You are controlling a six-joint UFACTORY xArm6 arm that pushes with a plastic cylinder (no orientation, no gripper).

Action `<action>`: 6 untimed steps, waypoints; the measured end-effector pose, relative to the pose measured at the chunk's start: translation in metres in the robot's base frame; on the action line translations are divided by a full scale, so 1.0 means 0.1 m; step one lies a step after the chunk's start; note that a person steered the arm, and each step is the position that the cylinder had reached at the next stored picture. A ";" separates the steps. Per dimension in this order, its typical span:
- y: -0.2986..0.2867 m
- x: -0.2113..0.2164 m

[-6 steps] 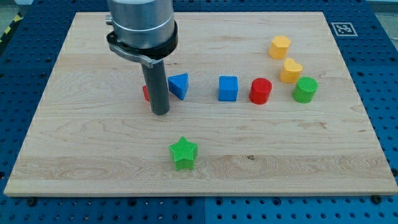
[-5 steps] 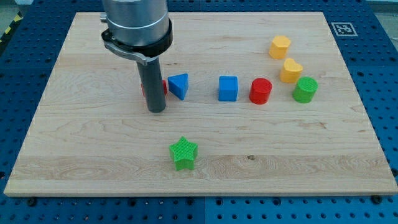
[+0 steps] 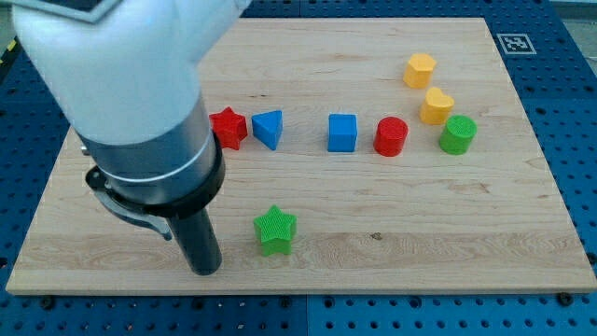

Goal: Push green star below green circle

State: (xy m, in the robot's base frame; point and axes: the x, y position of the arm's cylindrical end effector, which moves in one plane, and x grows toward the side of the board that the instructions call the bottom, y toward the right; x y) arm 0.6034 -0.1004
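Observation:
The green star (image 3: 275,229) lies near the view's bottom, left of centre. The green circle (image 3: 457,133) stands at the view's right, beside the yellow blocks. My tip (image 3: 205,270) rests on the board just left of the green star and slightly lower, with a small gap between them. The arm's large grey and white body (image 3: 140,103) fills the view's upper left.
A red star (image 3: 228,127), a blue triangle (image 3: 269,128), a blue cube (image 3: 342,133) and a red cylinder (image 3: 391,136) stand in a row across the middle. Two yellow blocks (image 3: 421,69) (image 3: 436,105) sit above the green circle. The board's bottom edge (image 3: 298,291) is close below my tip.
My tip has moved from beside the red star down and slightly left to just left of the green star. The red star is uncovered now. No block has moved.

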 end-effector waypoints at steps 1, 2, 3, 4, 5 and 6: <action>0.00 -0.01; 0.17 -0.17; 0.49 -0.18; 0.93 -0.18; 1.26 -0.18; 1.36 -0.19</action>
State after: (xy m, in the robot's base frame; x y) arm 0.5848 0.0358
